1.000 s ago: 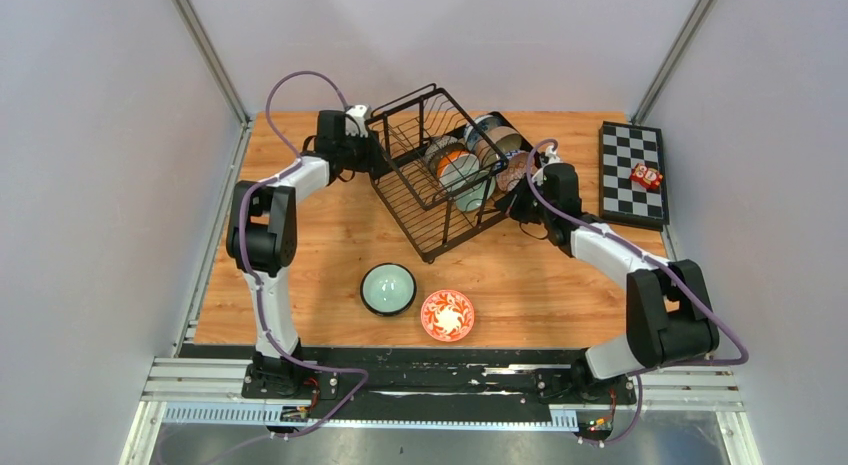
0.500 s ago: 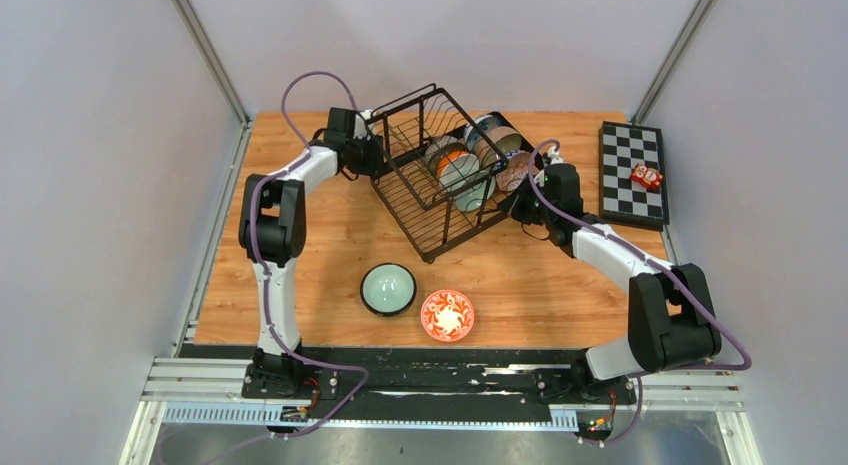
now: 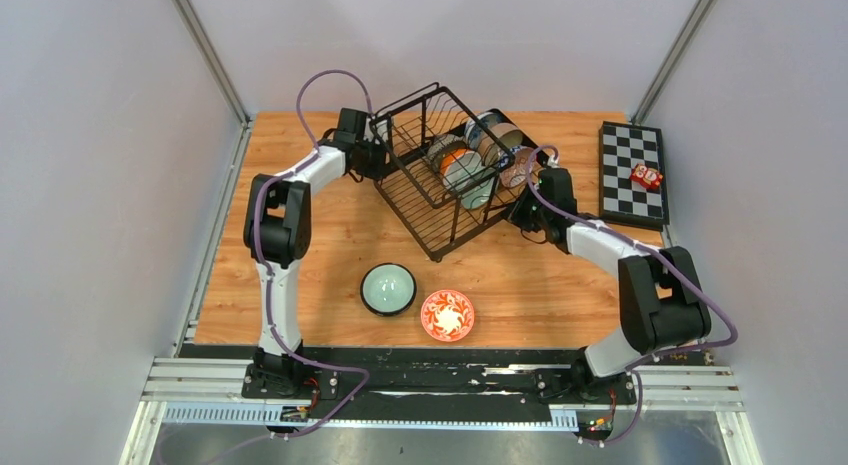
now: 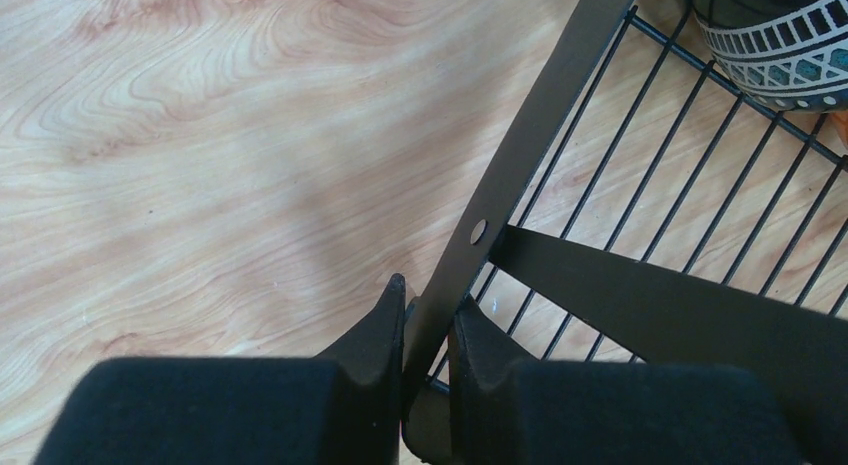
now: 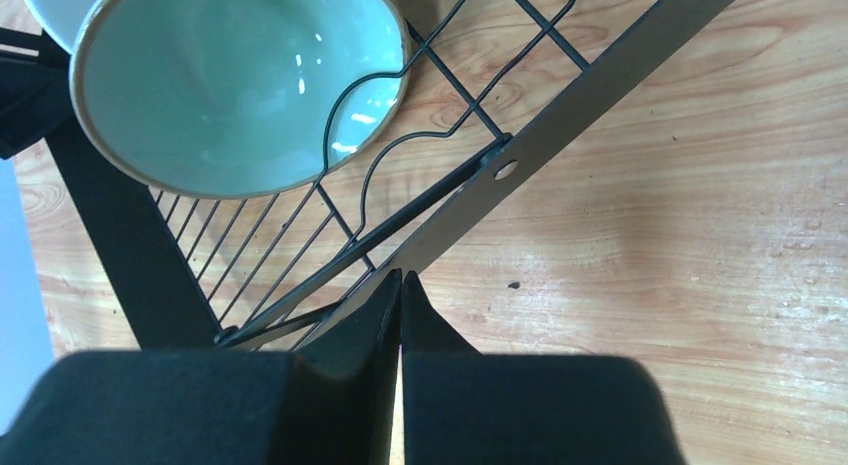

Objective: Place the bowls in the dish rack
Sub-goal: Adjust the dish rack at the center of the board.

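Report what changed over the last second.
The left gripper swung in toward the black wire dish rack and closed its fingers on the rack's flat frame bar. The right arm's elbow drew in a little. The right gripper stayed shut at the rack's opposite rail. The rack seems to have shifted slightly rightward. The pale green bowl and orange-red floral bowl on the wooden table, and the bowls in the rack, stayed put.
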Robot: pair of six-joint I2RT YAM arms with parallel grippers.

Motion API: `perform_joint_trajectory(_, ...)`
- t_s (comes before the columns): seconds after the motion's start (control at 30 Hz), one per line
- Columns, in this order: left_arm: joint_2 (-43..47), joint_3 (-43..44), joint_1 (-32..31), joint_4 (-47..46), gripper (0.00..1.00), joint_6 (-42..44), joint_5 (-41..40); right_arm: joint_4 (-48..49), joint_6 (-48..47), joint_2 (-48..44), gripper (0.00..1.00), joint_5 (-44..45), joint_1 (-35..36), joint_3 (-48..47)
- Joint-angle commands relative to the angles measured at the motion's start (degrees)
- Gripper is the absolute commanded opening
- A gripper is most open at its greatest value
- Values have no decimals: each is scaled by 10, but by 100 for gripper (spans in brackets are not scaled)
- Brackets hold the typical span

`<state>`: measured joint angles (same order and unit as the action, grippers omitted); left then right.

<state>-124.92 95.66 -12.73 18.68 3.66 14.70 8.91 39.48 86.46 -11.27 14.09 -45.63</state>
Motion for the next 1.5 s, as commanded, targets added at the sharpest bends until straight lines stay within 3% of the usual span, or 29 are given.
perform_joint_trajectory(0.0,32,-29,-1,-28,0,-110,-39,-4,16,25,3,19,-10,-27)
perform_joint_trajectory(0.63,176,-207,-27,-49,0,-244,-70,83,4,101,3,-69,-20,-90)
perform_joint_trajectory(1.1,293,-374,-101,-144,0,-312,-80,64,-6,146,3,-146,-52,-155)
perform_joint_trajectory(1.47,344,-446,-177,-257,0,-385,-96,14,-34,133,3,-121,-60,-160)
